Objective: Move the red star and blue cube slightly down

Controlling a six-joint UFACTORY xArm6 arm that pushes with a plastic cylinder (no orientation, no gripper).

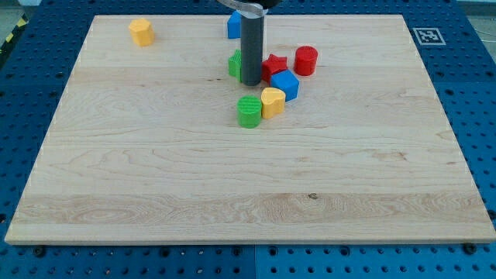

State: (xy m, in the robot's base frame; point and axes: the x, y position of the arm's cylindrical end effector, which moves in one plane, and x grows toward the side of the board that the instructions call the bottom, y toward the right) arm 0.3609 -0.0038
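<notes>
The red star (274, 65) lies near the board's top middle. The blue cube (285, 84) touches it just below and to the right. My tip (250, 81) stands on the board right beside the red star's left side and left of the blue cube. A green block (234, 63) sits partly hidden behind the rod on its left. A red cylinder (306, 60) stands right of the star. A yellow heart-like block (272, 101) and a green cylinder (249, 111) sit side by side just below the blue cube.
A yellow block (141, 32) stands at the top left. Another blue block (233, 25) sits at the top edge, partly hidden by the rod. A marker tag (425, 35) lies off the wooden board's (232, 186) top right corner.
</notes>
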